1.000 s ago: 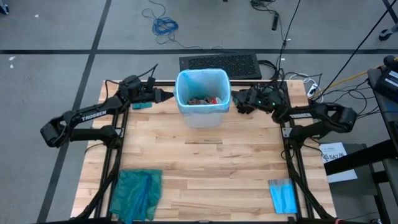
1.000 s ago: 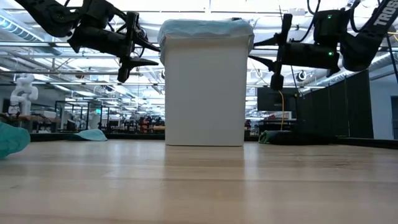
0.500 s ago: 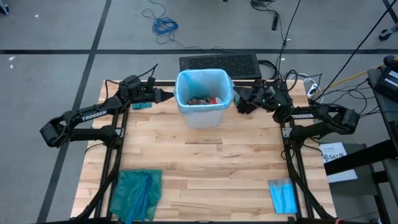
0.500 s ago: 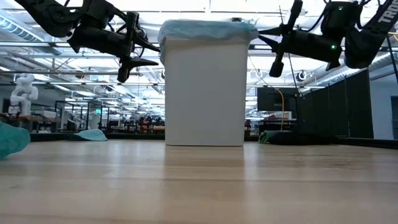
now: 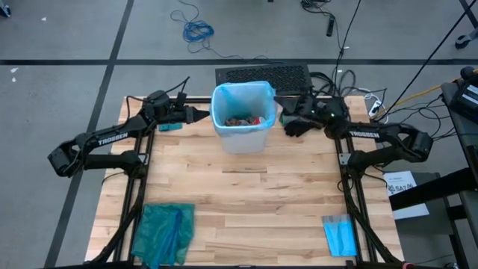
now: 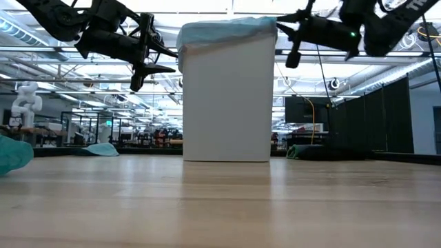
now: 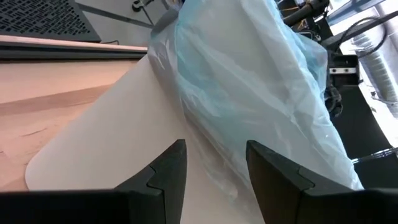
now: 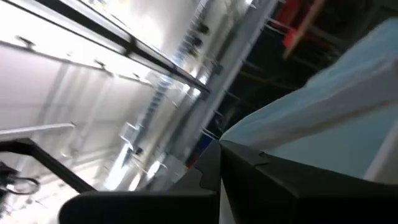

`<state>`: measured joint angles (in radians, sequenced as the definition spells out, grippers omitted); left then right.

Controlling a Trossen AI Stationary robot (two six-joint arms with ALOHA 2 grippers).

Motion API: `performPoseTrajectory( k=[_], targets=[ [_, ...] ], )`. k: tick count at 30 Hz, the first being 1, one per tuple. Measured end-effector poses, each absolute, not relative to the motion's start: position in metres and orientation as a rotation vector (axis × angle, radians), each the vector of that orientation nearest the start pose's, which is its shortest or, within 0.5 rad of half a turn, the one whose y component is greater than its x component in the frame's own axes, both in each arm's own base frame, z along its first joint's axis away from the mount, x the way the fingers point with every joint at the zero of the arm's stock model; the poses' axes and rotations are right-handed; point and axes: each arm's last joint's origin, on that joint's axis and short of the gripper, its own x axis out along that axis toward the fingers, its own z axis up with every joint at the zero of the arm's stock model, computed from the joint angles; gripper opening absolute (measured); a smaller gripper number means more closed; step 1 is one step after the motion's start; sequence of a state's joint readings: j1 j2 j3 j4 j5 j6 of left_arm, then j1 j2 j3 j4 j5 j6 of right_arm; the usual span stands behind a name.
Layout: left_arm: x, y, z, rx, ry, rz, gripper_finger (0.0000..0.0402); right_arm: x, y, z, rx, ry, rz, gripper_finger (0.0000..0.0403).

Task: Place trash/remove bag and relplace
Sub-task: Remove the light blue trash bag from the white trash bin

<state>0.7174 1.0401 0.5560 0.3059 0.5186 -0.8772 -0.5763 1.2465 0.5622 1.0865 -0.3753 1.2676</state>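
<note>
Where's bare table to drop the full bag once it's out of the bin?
The widest free patch is the table's middle, bordered by the bin, the teal bag and the folded blue sheet. It is crowded at the bin's sides: the left gripper and right gripper flank its bag-lined rim.

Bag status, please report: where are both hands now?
Left hand open beside bin, left side. Right hand open at rim, right side. Bag lines bin, trash inside. Nothing in the way.
</note>
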Motion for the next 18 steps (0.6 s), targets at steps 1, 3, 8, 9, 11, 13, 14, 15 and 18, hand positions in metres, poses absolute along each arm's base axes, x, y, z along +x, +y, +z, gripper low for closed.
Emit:
performPoseTrajectory(
  k=[1, 3, 8, 9, 11, 13, 14, 15, 18],
  targets=[
    [0.177, 0.136, 0.254, -0.975, 0.049, 0.251, 0.0161, 0.22, -0.128, 0.285, 1.063, -0.394, 0.045, 0.0],
    [0.177, 0.136, 0.254, -0.974, 0.049, 0.251, 0.0161, 0.226, -0.129, 0.289, 1.056, -0.339, 0.026, 0.0],
    [0.177, 0.135, 0.251, -0.999, 0.072, 0.273, 0.0161, 0.231, -0.126, 0.298, 1.032, -0.325, 0.04, 0.0],
    [0.176, 0.135, 0.248, -1.015, 0.091, 0.297, 0.0161, 0.231, -0.126, 0.298, 1.03, -0.328, 0.044, 0.0],
    [0.175, 0.136, 0.242, -1.04, 0.122, 0.36, 0.0161, 0.231, -0.126, 0.299, 1.028, -0.33, 0.047, 0.0],
    [0.175, 0.136, 0.243, -1.035, 0.109, 0.357, 0.0161, 0.231, -0.126, 0.298, 1.029, -0.327, 0.047, 0.0],
    [0.176, 0.136, 0.246, -1.027, 0.086, 0.341, 0.0161, 0.232, -0.125, 0.298, 1.03, -0.325, 0.048, 0.0],
    [0.176, 0.136, 0.248, -1.029, 0.068, 0.324, 0.0161, 0.232, -0.125, 0.298, 1.03, -0.324, 0.049, 0.0],
    [0.177, 0.136, 0.253, -1.034, 0.039, 0.274, 0.0161, 0.232, -0.124, 0.298, 1.03, -0.325, 0.052, 0.0]
  ],
)
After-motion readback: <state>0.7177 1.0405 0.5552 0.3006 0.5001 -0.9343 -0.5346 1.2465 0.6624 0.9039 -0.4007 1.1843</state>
